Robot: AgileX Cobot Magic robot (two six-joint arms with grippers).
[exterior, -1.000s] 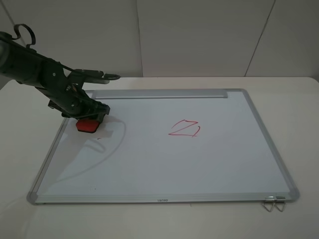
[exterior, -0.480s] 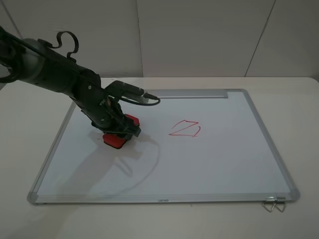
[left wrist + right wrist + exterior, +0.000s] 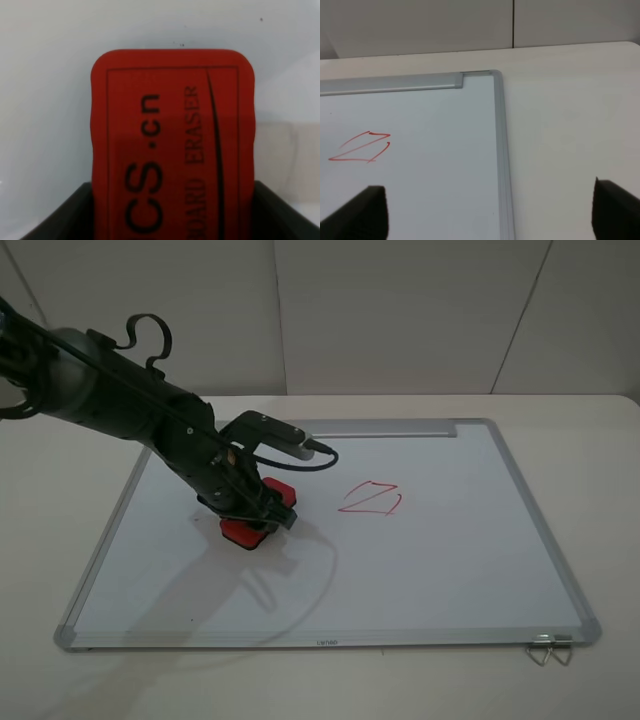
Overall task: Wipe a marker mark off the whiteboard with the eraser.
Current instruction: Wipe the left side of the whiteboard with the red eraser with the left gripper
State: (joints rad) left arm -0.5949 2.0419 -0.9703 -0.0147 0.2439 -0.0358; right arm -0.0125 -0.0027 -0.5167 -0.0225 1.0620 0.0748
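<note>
Left fingers clamp the red eraser, which sits flat on the whiteboard left of centre, near a red scribble to its right. Right fingers are spread wide and empty.

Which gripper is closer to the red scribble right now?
Left. The left gripper, holding the eraser, is on the whiteboard just left of the red scribble; the right gripper is outside the high view, with the scribble far ahead.
</note>
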